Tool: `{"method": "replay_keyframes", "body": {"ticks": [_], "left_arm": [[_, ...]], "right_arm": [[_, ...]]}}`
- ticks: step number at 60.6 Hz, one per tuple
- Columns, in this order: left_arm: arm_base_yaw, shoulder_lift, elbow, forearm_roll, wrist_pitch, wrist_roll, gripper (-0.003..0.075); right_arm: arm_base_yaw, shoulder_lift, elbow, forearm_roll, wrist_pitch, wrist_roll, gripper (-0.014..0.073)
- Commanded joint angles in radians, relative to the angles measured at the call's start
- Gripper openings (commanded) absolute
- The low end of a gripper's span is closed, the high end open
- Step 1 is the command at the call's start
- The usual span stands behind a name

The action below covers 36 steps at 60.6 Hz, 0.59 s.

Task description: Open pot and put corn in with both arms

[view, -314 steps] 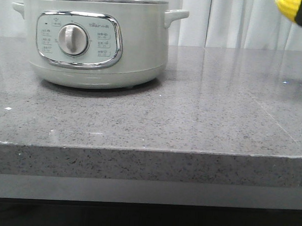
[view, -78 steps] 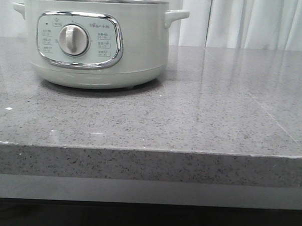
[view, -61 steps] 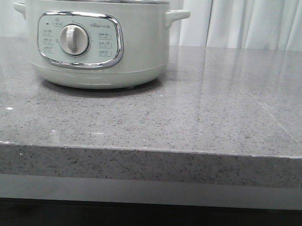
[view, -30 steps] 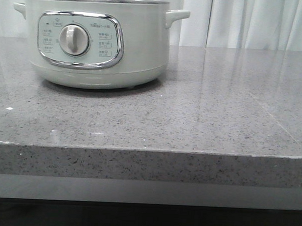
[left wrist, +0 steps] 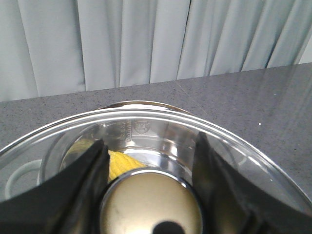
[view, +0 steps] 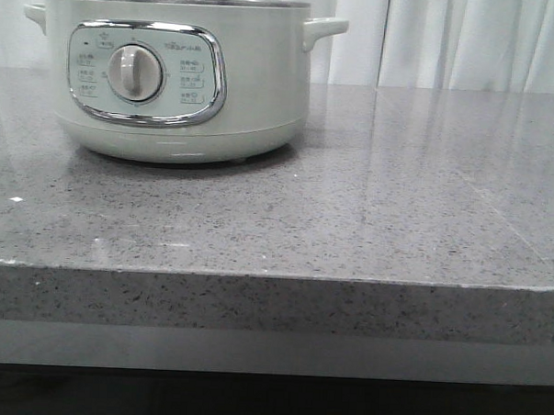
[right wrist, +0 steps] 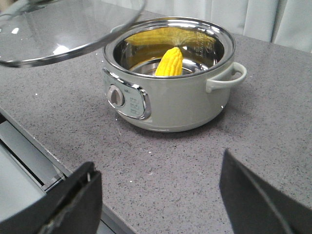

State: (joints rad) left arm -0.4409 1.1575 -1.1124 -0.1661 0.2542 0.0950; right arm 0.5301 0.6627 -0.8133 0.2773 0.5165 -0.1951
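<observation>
The pale mint pot (view: pixel 177 84) stands at the back left of the grey table; its top is just inside the front view. In the right wrist view the pot (right wrist: pixel 170 97) is open and the yellow corn (right wrist: pixel 169 62) leans inside its steel bowl. The glass lid (right wrist: pixel 63 29) hangs tilted in the air beside the pot. My left gripper (left wrist: pixel 150 165) is shut on the lid's round knob (left wrist: pixel 151 207); the corn (left wrist: pixel 122 163) shows through the glass. My right gripper (right wrist: pixel 158 165) is open and empty over the table, in front of the pot.
The speckled grey table (view: pixel 397 204) stretches to the right of the pot. Its front edge (view: pixel 274 276) runs across the front view. A grey ledge (right wrist: pixel 24 161) lies below that edge. White curtains (view: pixel 468 41) hang behind.
The corn that showed at the top right edge of the front view five seconds ago has left that view. The pot has barely shifted over the last second.
</observation>
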Motion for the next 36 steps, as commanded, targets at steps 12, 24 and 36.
{"method": "replay_keyframes", "body": {"ticks": [12, 24, 36], "left_arm": [[0.002, 0.198, -0.240, -0.009, -0.168, -0.003, 0.0186], [0.002, 0.309, -0.343, -0.009, -0.170, -0.003, 0.0186], [0.002, 0.400, -0.417, -0.009, -0.172, -0.003, 0.0186]], "right_arm": [[-0.006, -0.003, -0.025, 0.003, -0.075, -0.005, 0.0529], [-0.006, -0.003, -0.025, 0.003, -0.075, -0.005, 0.0529], [-0.006, -0.003, -0.025, 0.003, -0.075, -0.005, 0.0529]]}}
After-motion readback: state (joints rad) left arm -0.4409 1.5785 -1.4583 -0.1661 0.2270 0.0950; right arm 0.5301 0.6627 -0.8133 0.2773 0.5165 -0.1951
